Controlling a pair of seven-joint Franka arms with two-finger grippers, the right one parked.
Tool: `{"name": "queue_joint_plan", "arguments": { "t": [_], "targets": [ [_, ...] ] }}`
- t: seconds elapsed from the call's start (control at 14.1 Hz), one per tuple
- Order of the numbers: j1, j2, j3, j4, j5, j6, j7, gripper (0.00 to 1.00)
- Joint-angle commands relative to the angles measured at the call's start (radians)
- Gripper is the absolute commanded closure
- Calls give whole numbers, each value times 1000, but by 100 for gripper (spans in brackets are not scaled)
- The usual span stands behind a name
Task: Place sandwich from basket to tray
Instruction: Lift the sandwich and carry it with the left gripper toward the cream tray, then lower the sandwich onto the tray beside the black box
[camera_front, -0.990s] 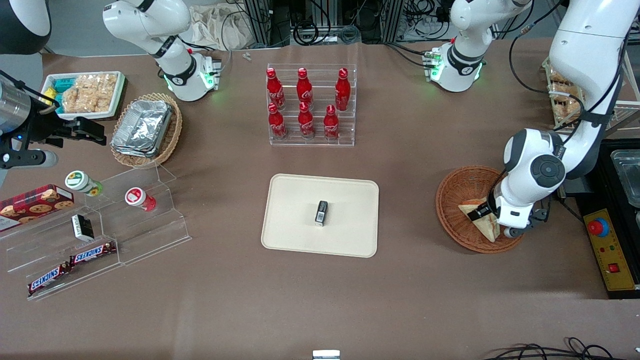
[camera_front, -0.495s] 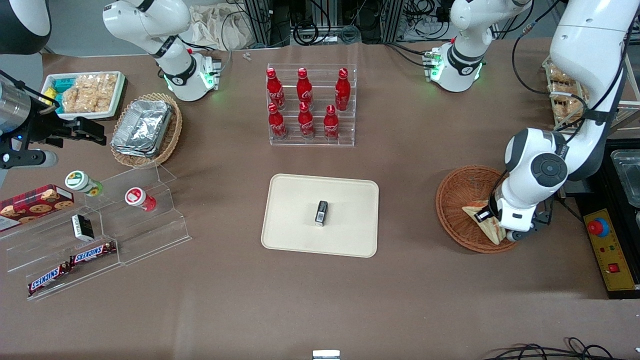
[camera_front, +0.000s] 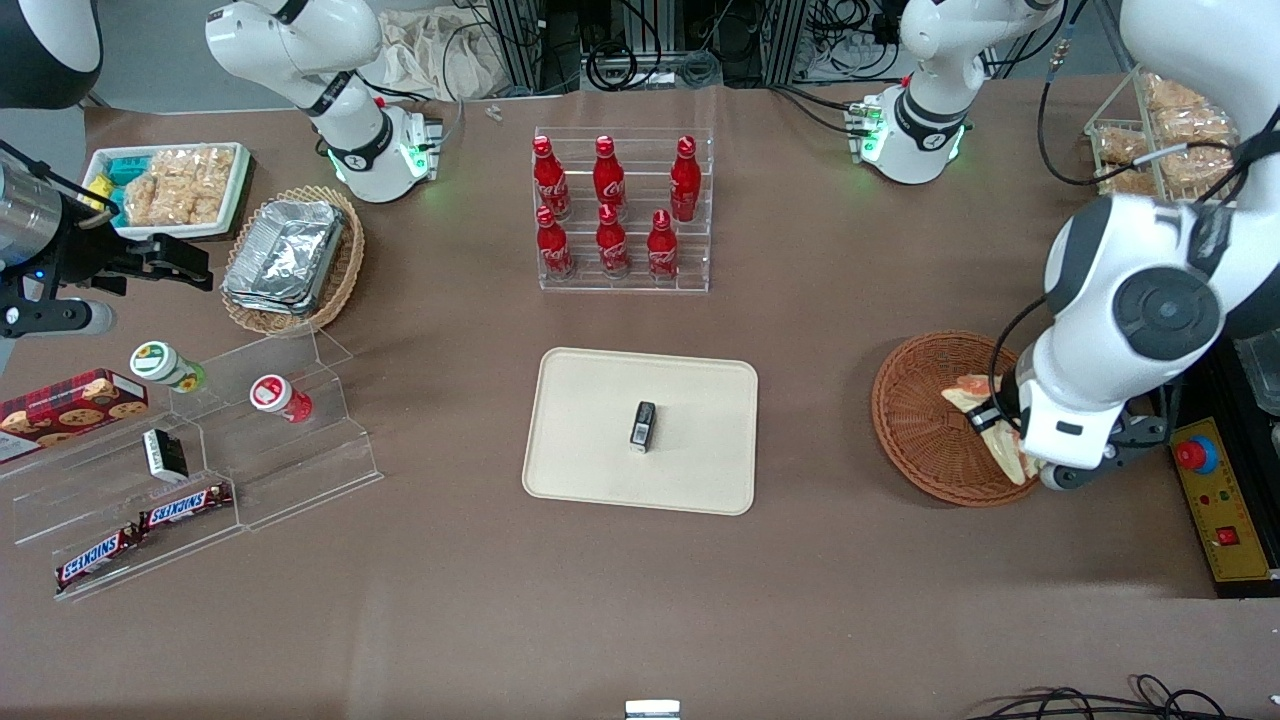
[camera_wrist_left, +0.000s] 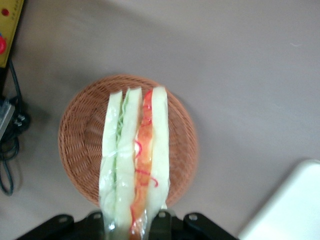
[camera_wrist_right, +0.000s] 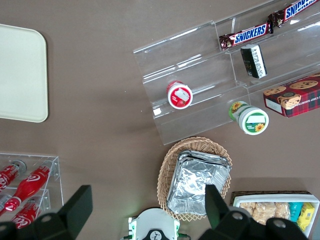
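Note:
My left gripper (camera_front: 1000, 425) is shut on the sandwich (camera_wrist_left: 134, 160), a wedge of pale bread with red-orange and green filling, and holds it in the air above the reddish-brown wicker basket (camera_wrist_left: 80, 145). In the front view the sandwich (camera_front: 975, 398) shows partly under the wrist, over the basket (camera_front: 920, 420) at the working arm's end of the table. The cream-beige tray (camera_front: 590, 440) lies at the table's middle with a small dark box (camera_front: 643, 426) on it. A corner of the tray (camera_wrist_left: 290, 210) shows in the left wrist view.
A clear rack of red bottles (camera_front: 615, 210) stands farther from the front camera than the tray. Toward the parked arm's end are a tan basket of foil containers (camera_front: 290, 258), a white snack tray (camera_front: 170, 185) and a clear stepped shelf (camera_front: 200, 450). A yellow control box (camera_front: 1215, 500) lies beside the basket.
The left arm has risen, and the wrist looks larger in the front view. The sandwich has come up out of the basket in the gripper's hold.

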Motion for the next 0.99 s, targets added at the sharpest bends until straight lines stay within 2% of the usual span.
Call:
{"name": "queue_joint_plan", "arguments": {
  "t": [0.0,0.21,0.28,0.42,0.57,0.64,0.92],
  "targets": [
    [-8,32,-110,107,-19,-65,27,100],
    [-10,132,-260,100,-7,-39,82,100],
    [-31,176,-280,99,-7,7,86,100],
    [-121,238,-264,93,30,70,89,100],
    [-215,336,-241,89,160,144,66,100],
    [-252,376,-218,89,192,193,44,100],
    [-359,468,-62,89,199,368,50,100]
  ]
}}
